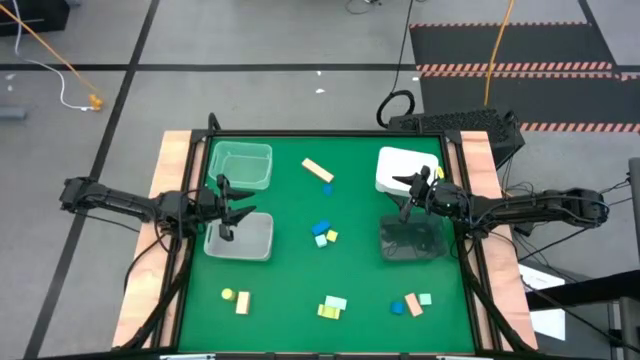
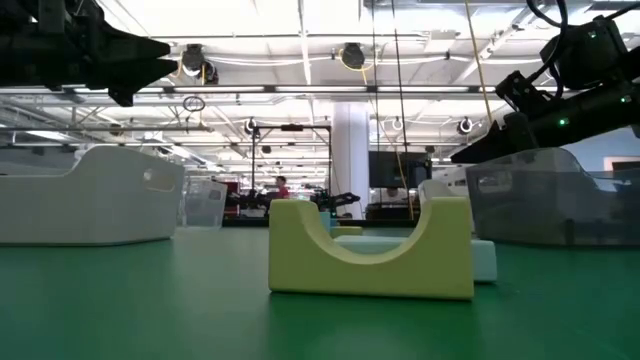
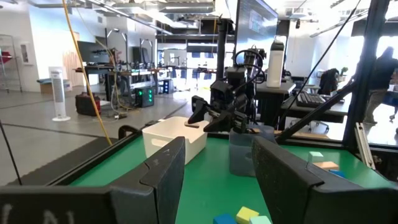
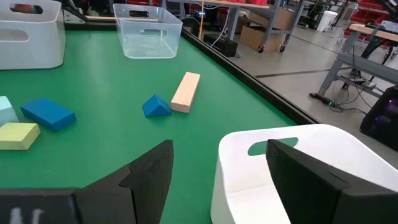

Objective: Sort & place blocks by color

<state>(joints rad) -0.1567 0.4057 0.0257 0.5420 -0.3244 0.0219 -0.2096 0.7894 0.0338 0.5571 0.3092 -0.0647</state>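
The blocks lie loose on the green table. A tan bar (image 1: pixel 318 170) (image 4: pixel 186 91) and a blue wedge (image 1: pixel 327 188) (image 4: pixel 156 106) sit toward the far side. A blue, mint and yellow-green cluster (image 1: pixel 323 232) sits at the centre, and more blocks (image 1: pixel 332 306) lie along the near edge. A yellow-green arch block (image 2: pixel 370 248) stands closest in the low view. My left gripper (image 1: pixel 228 208) (image 3: pixel 217 149) hovers open between the two left trays. My right gripper (image 1: pixel 410 195) (image 4: pixel 221 149) hovers open over the near rim of the white tray (image 4: pixel 292 162). Neither holds anything.
Four trays stand on the table: a clear one (image 1: pixel 240 165) far left, a whitish one (image 1: pixel 240 240) near left, a white one (image 1: pixel 405 165) far right and a dark one (image 1: pixel 412 240) near right. Wooden rails (image 1: pixel 175 170) border both sides. Open green surface lies between the tray pairs.
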